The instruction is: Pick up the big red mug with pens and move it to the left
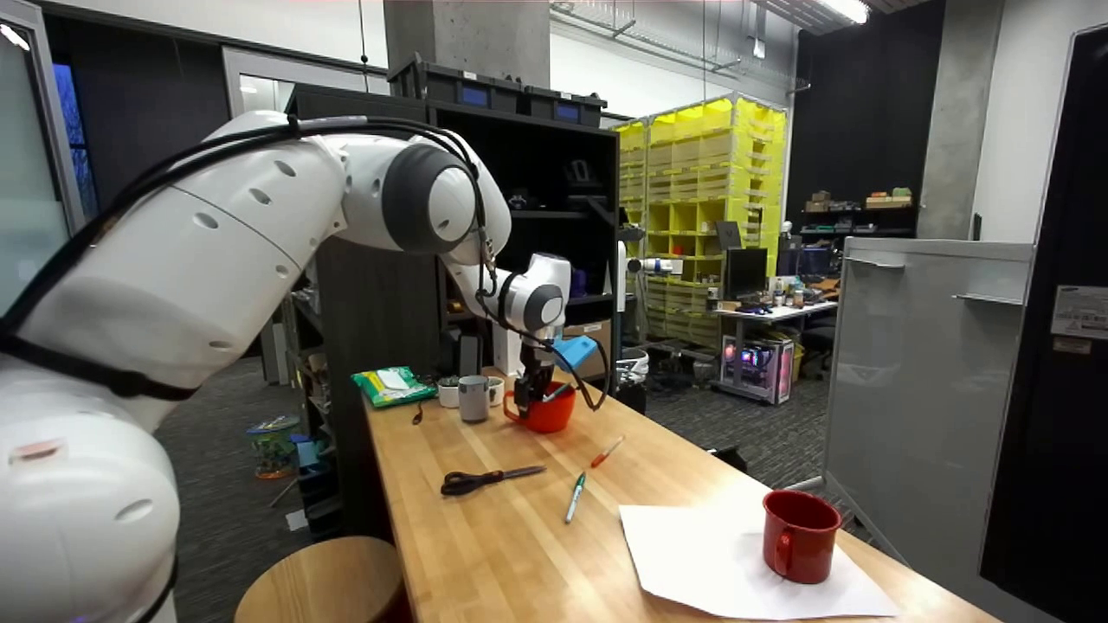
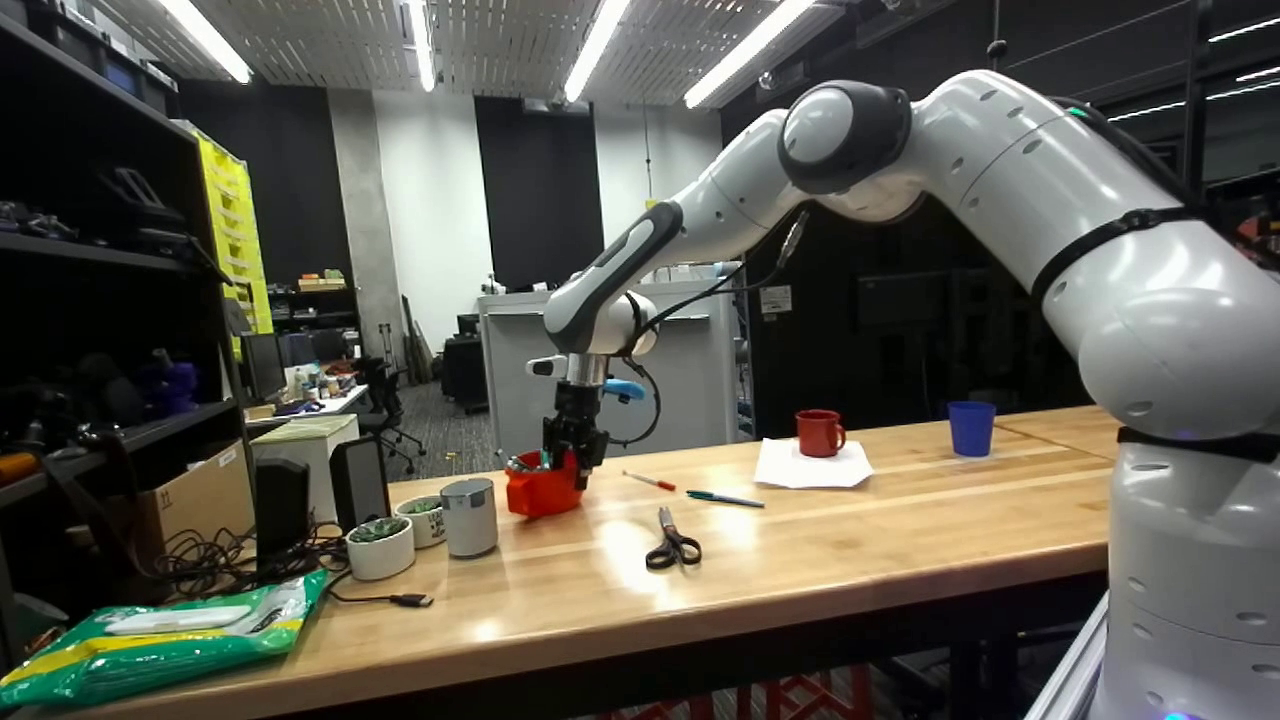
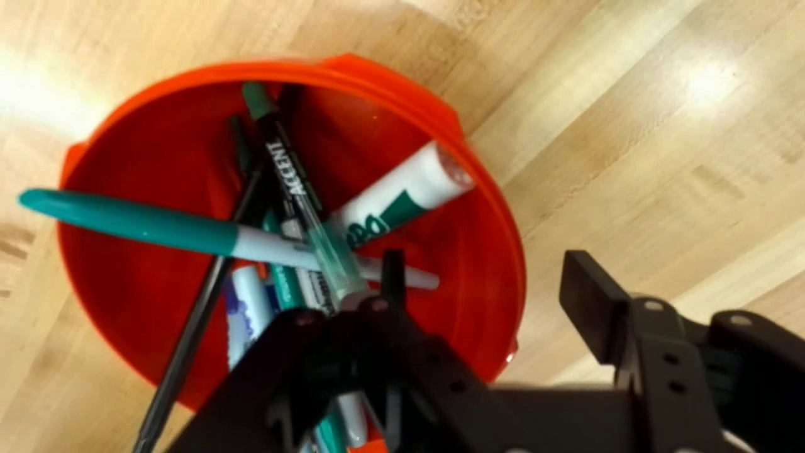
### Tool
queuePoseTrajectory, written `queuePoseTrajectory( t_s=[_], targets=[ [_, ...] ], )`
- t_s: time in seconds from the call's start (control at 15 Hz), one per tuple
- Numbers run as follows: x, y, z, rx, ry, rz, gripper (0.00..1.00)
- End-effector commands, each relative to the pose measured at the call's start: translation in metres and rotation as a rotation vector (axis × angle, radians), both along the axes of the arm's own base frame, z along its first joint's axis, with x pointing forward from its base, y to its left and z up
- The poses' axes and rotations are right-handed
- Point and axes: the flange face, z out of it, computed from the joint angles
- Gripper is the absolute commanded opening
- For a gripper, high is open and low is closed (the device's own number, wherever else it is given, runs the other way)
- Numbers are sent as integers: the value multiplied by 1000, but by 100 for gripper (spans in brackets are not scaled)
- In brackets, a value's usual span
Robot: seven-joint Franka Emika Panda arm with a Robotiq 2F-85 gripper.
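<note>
The big red mug point(image 1: 556, 415) stands upright on the wooden table, and it also shows in an exterior view point(image 2: 540, 493) and in the wrist view point(image 3: 462, 251). It holds several pens and markers, among them a teal-capped marker point(image 3: 132, 220) lying across the rim and a white marker point(image 3: 409, 192). My gripper point(image 3: 485, 270) is open and points down over the mug's rim. One finger is inside the mug over the pens, the other is outside the wall; gaps show on both sides. The gripper point(image 1: 535, 396) is also at the mug in both exterior views point(image 2: 570, 467).
A grey cup point(image 2: 469, 518) and small white planters point(image 2: 381, 549) stand beside the mug. Scissors point(image 1: 485, 479), a green pen point(image 1: 576, 498) and an orange pen point(image 1: 608, 452) lie on the table. A smaller dark red mug point(image 1: 802, 538) stands on white paper point(image 1: 684, 554). A blue cup point(image 2: 971, 429) stands near the base.
</note>
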Motion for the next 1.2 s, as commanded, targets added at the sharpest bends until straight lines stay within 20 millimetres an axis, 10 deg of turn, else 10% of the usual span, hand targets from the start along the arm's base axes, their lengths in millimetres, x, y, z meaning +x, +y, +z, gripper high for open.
queuePoseTrajectory(
  t_s=[0.0, 0.6, 1.13],
  targets=[
    [-5, -1, 18, -9, -30, 5, 96],
    [-21, -27, 75, -44, -167, -107, 100],
    [-70, -123, 99, -48, -168, -612, 100]
  ],
)
